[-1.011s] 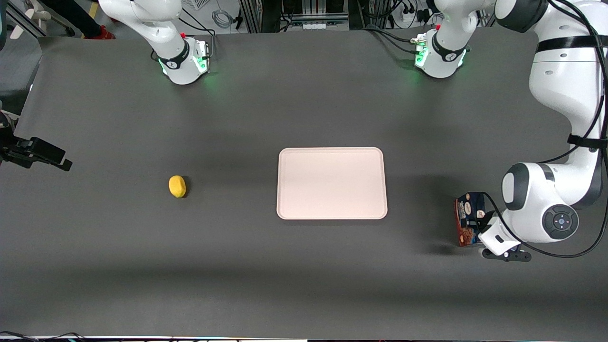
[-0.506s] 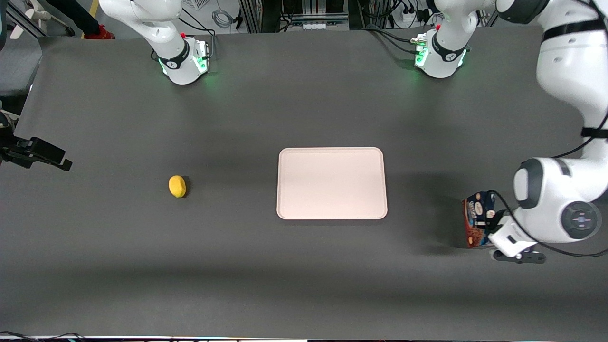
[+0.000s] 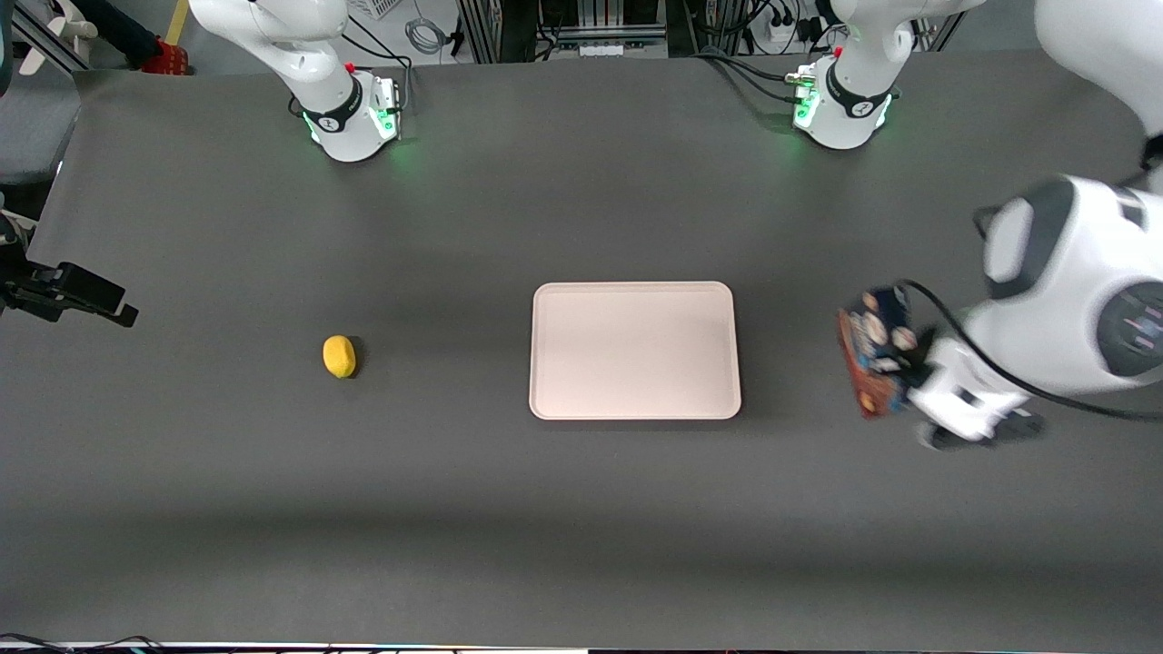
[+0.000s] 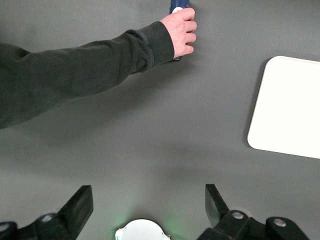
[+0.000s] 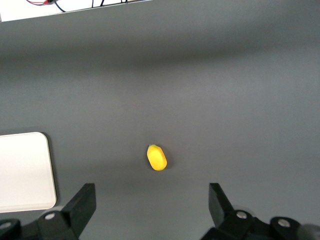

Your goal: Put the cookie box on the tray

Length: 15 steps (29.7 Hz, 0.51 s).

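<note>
In the front view the navy cookie box [image 3: 872, 359] hangs tilted above the table at the tip of my left gripper [image 3: 901, 377], which grips it toward the working arm's end of the table, a short way from the pale tray [image 3: 634, 350]. The left wrist view does not match this. There its fingers [image 4: 80, 206] stand wide apart over bare table. A sleeved person's hand [image 4: 181, 30] rests on a navy box [image 4: 181, 5], and the tray [image 4: 290, 110] lies beside.
A small yellow rounded object [image 3: 339, 356] lies toward the parked arm's end of the table, also in the right wrist view [image 5: 157, 158]. Both arm bases [image 3: 840, 109] stand at the table edge farthest from the front camera. The tray's corner shows in the right wrist view [image 5: 22, 170].
My left gripper has risen with the cookie box, carrying it farther from the front camera and slightly toward the tray. The box now tilts and is off the table.
</note>
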### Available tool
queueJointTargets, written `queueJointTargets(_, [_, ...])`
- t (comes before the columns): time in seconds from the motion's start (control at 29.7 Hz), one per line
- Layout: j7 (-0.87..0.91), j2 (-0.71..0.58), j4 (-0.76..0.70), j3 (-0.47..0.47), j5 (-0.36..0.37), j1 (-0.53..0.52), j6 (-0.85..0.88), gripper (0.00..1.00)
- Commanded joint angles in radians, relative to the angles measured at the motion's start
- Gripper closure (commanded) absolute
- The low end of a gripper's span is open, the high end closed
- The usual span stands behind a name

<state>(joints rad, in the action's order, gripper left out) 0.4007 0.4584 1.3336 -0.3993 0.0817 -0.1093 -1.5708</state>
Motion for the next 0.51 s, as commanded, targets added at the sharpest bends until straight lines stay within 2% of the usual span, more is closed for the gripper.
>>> queueJointTargets(0.0, [0.139, -0.015, 0.036, -0.105, -0.022, 0.002, 0.018, 1.0])
queueJointTargets(0.2, [0.176, -0.009, 0.133, -0.188, -0.02, 0.008, -0.073, 1.0])
queueJointTargets(0.47, [0.178, 0.016, 0.357, -0.202, -0.007, 0.033, -0.357, 1.0])
